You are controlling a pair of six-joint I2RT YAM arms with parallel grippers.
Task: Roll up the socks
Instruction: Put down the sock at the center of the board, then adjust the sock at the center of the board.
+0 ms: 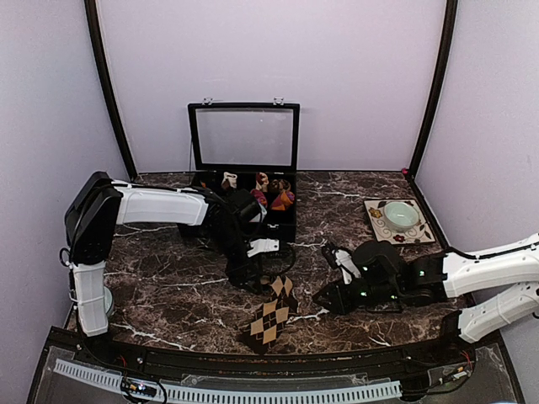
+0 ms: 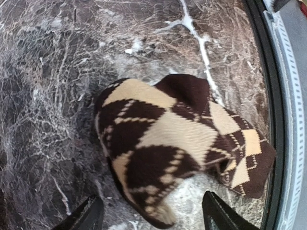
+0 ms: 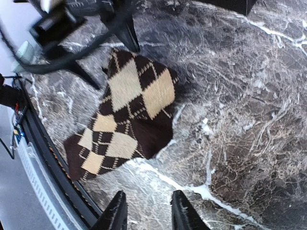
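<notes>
One of the socks [image 1: 271, 315], brown with beige diamonds, lies flat near the table's front edge. In the left wrist view the sock [image 2: 168, 143] fills the middle and its near end reaches down between my left fingertips [image 2: 88, 215]. My left gripper [image 2: 151, 218] is open just above that end and grips nothing. From above, the left gripper [image 1: 258, 283] hangs at the sock's far end. My right gripper [image 3: 147, 213] is open over bare marble, a short way from the sock [image 3: 127, 115]. From above, the right gripper [image 1: 322, 298] sits to the sock's right.
An open black box [image 1: 244, 181] with a raised glass lid stands at the back, with small sock rolls [image 1: 271, 195] in it. A green bowl [image 1: 401, 215] on a patterned mat [image 1: 373, 212] sits at the back right. The table's black front rim [image 2: 273, 120] runs close beside the sock.
</notes>
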